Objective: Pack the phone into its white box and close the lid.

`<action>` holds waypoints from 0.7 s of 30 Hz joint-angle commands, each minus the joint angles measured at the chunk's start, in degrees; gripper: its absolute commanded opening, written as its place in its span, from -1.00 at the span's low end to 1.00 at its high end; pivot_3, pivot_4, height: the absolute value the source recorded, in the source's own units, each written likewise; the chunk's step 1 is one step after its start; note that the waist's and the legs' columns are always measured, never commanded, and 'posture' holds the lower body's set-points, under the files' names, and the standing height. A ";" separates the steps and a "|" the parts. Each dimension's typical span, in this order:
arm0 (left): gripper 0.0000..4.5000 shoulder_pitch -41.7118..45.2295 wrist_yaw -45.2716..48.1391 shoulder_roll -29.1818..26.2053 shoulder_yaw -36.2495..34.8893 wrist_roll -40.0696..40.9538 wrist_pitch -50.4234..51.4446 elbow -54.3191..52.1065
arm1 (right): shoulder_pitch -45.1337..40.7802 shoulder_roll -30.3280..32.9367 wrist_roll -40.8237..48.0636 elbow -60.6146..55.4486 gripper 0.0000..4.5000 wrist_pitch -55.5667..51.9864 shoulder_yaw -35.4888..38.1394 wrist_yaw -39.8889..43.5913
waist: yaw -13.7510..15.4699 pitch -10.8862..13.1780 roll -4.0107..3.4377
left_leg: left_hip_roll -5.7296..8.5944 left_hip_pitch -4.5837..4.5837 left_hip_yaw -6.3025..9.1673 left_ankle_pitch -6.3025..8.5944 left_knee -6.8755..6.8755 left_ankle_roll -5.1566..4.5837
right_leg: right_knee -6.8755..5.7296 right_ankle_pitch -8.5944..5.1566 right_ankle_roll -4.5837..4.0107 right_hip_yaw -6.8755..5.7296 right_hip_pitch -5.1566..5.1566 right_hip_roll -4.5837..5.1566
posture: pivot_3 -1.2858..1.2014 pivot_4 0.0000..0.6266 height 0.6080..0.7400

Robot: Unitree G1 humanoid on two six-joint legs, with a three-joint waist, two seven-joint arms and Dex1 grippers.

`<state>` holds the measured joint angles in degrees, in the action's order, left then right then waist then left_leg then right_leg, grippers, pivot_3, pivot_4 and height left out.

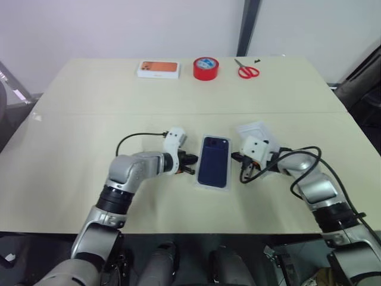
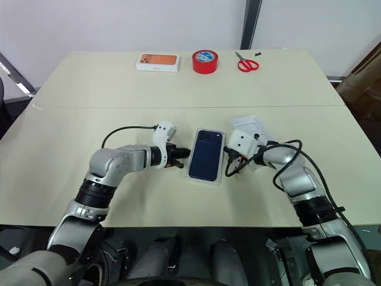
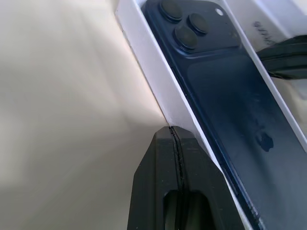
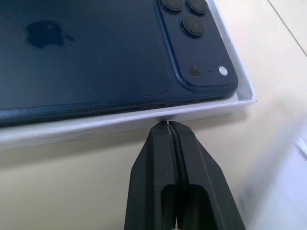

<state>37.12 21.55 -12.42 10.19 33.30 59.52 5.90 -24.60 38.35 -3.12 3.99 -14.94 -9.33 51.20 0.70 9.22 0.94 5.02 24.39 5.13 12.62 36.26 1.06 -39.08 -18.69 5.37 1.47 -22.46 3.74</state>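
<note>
Phone (image 1: 214,161), dark blue with its camera cluster facing up, lies inside the white box (image 3: 144,57) on the counter (image 1: 77,131), between the two tools. Left tool (image 3: 173,132) is clenched on nothing, its tip against the box's outer wall. Right tool (image 4: 168,125) is likewise clenched and empty, its tip at the box's opposite wall, near the camera corner.

an orange-printed carton (image 1: 158,69), red tape roll (image 1: 206,68) and red scissors (image 1: 247,70) line the table's (image 1: 71,131) far edge.
</note>
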 commanded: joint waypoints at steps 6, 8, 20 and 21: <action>-1.00 2.73 5.10 2.94 1.45 -2.02 -0.83 -0.23 | 0.47 0.92 1.31 -3.48 -0.98 0.10 2.13 -0.30 | -0.35 0.01 0.02 | -0.03 0.00 0.00 0.00 -0.02 0.00 | 0.00 0.00 0.00 0.01 -0.02 -0.03 | 0.03 -0.52 0.91; -1.00 2.58 5.49 2.46 1.03 -2.86 -0.97 0.26 | 0.49 0.67 1.26 -3.84 -0.98 -0.09 1.95 -0.45 | -0.36 0.01 0.02 | -0.04 0.00 -0.01 0.00 -0.02 0.00 | 0.00 0.00 0.00 0.00 -0.03 -0.04 | 0.03 -0.52 0.91; -1.00 0.63 5.67 0.10 -1.77 -4.20 -0.63 -2.37 | -1.24 1.14 1.16 -2.02 -0.98 1.31 2.62 -0.65 | -0.38 0.01 0.02 | -0.04 0.00 -0.01 0.00 -0.02 0.01 | -0.01 0.00 0.00 0.01 -0.03 -0.04 | 0.03 -0.52 0.91; -1.00 0.51 5.52 -0.04 -2.10 -4.40 -0.78 -2.25 | -1.11 1.63 0.77 -1.86 -0.98 1.64 2.49 -0.60 | -0.39 0.01 0.02 | -0.04 0.00 -0.01 0.00 -0.02 0.01 | 0.00 0.00 0.00 0.01 -0.03 -0.04 | 0.03 -0.52 0.91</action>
<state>37.82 27.10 -12.23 9.72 29.23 59.67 5.79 -24.45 39.36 -2.77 2.84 -14.59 -7.81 50.51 0.31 9.23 0.95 4.98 24.39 5.13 12.61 36.25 1.06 -39.09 -18.69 5.37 1.48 -22.49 3.70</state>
